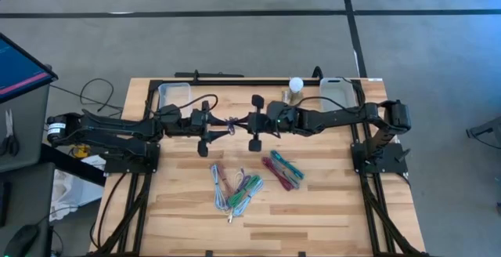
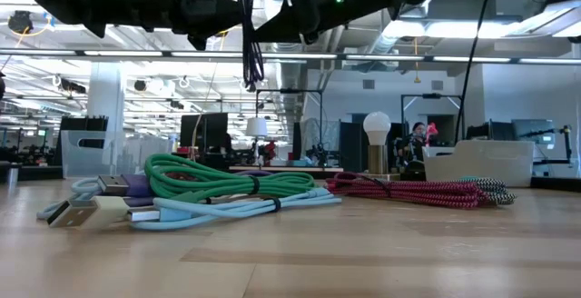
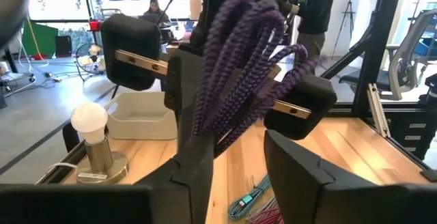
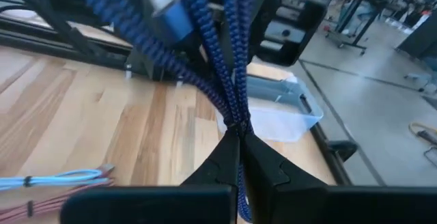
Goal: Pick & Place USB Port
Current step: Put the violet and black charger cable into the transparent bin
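Bundled cables (image 2: 218, 193) lie nearest on the table. Above mid-table hangs a purple cable (image 1: 229, 123), limp and light. The right gripper (image 4: 239, 136) is clamped on its strands; the left gripper (image 3: 239, 149) stands parted around them. The plug end looks the firmest hold.

Both arms met above the bench (image 1: 329, 218)
The left gripper (image 1: 213, 132) and right gripper (image 1: 255, 122) faced each other, a purple cable (image 1: 232, 121) between them; coiled cables (image 1: 235, 190) lay nearer the front.
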`<state>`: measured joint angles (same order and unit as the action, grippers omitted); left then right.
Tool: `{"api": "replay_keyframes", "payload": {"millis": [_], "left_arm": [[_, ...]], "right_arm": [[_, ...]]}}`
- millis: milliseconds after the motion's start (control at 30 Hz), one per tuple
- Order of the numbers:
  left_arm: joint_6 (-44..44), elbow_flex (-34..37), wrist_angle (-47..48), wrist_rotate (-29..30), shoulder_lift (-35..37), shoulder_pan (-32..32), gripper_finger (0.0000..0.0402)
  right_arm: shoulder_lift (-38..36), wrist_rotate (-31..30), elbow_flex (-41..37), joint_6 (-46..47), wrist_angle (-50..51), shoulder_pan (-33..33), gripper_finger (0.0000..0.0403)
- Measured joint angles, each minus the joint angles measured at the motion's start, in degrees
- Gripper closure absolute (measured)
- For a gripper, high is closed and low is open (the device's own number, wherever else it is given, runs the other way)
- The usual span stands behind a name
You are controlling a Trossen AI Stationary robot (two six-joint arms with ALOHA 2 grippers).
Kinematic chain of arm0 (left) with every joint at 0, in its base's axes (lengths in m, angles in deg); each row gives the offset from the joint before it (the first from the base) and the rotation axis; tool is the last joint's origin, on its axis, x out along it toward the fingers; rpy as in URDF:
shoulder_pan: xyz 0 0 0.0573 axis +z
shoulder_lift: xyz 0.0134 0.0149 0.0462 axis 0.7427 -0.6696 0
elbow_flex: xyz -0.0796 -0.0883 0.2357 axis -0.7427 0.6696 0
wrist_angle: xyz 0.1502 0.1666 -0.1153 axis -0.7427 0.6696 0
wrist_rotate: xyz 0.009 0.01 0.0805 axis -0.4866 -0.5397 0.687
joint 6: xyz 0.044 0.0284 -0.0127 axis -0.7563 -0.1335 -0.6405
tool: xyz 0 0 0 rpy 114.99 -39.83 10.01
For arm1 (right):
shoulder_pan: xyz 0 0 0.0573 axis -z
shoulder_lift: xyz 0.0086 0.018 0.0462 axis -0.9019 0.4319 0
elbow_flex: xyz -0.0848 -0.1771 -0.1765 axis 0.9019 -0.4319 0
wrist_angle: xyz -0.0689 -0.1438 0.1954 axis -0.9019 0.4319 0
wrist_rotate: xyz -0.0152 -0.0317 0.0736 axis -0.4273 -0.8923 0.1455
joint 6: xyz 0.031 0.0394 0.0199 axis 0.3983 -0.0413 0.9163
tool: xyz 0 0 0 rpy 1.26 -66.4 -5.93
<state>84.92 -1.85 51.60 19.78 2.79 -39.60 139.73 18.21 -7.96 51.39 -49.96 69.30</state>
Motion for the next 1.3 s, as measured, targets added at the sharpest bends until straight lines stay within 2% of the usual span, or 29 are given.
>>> {"api": "replay_keyframes", "payload": {"millis": [300, 767, 900, 1167, 1300], "left_arm": [[0.0, 0.0, -0.1, 0.0, 0.0, 0.0, 0.0253], [-0.4, 0.0, -2.5, 0.4, 0.1, 0.0, 0.0259], [-0.4, 0.0, -2.4, 1.2, 0.1, 0.0, 0.0287], [-0.5, 0.0, -2.7, 1.5, 0.1, 0.0, 0.0383], [-0.5, 0.0, -2.7, 1.4, 0.1, 0.0, 0.0392]], "right_arm": [[0.0, 2.8, 0.1, 2.6, 4.4, -0.2, 0.0403], [0.0, 3.1, 0.0, 3.1, 0.5, -0.3, 0.0403], [0.0, 3.1, 0.0, 3.1, 0.4, -0.3, 0.0403], [0.0, 3.6, 0.0, 3.1, 0.3, -0.3, 0.0403], [0.0, 4.2, 0.0, 3.1, 0.3, -0.4, 0.0403]]}}
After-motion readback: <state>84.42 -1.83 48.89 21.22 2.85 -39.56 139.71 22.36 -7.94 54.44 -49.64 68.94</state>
